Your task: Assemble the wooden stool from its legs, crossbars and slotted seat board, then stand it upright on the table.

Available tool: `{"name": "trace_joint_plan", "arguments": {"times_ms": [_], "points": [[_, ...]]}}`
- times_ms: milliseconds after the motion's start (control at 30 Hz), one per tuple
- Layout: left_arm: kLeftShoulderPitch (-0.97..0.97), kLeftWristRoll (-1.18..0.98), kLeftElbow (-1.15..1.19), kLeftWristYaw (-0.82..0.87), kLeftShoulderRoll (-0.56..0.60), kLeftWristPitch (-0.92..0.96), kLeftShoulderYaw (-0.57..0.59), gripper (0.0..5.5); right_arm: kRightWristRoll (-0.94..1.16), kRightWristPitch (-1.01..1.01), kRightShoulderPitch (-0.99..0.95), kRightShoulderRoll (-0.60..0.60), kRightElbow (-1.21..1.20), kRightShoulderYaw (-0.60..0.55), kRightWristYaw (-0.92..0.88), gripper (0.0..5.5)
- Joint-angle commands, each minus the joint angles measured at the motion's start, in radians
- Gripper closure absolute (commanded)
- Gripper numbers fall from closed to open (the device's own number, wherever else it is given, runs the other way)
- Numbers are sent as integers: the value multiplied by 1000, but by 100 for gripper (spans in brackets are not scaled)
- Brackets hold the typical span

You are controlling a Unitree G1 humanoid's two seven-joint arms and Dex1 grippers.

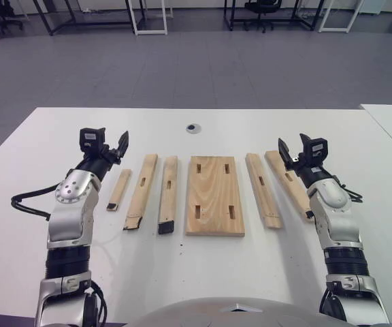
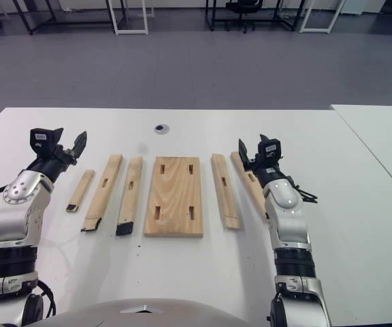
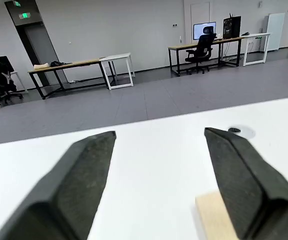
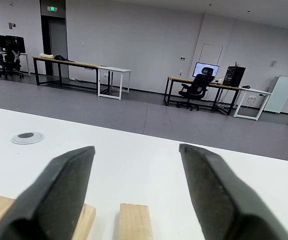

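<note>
White table [image 1: 46, 136], grey lab floor behind with desks [image 3: 69, 64] and an office chair [image 3: 204, 47]. Left to right, I've got:
- left gripper [image 3: 159, 135] hanging by the far end of the short crossbar [image 1: 120, 189], fingers spread wide, nothing in them
- short crossbar flat on the table, dark near end
- first leg [image 1: 141, 191] and second leg [image 1: 169, 194] just beside it, both slotted, flat, not touching
- slotted seat board [image 1: 215, 195] flat in the middle, four slots; cable grommet [image 1: 194, 127] beyond it
- third leg [image 1: 263, 189] flat, then fourth leg [image 1: 290, 185] angled outward
- right gripper [image 4: 136, 150] over the fourth leg's far end, fingers wide apart, empty

Neither gripper touches wood.
</note>
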Motion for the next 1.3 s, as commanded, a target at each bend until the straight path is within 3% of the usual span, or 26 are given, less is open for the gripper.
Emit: {"name": "trace_joint_plan", "arguments": {"times_ms": [33, 167, 433, 833, 967, 1100, 1233, 1300], "points": [[156, -4, 16, -47, 47, 132, 14, 164, -11, 0, -5, -10, 12, -3, -3, 234], [191, -53, 20, -61, 40, 233, 45, 164, -17, 4, 1, -7, 15, -3, -3, 234], [238, -42, -5, -117, 31, 256, -43, 164, -16, 16, 6, -11, 37, -3, 6, 234], [270, 60, 94, -57, 67, 197, -63, 377, -17, 24, 0, 4, 68, 4, -2, 234], [220, 41, 141, -37, 54, 74, 0, 421, 20, 54, -5, 20, 30, 14, 28, 234], [10, -82, -38, -131, 2, -66, -25, 421, 464, 338, -47, 126, -281, -2, 130, 234], [-171, -122, -140, -197, -140, -101, -224, 421, 832, 586, -159, 238, -343, 6, 69, 234], [-185, -80, -160, -236, -139, -115, -303, 421, 925, 641, -205, 273, -331, -6, 8, 234]]}}
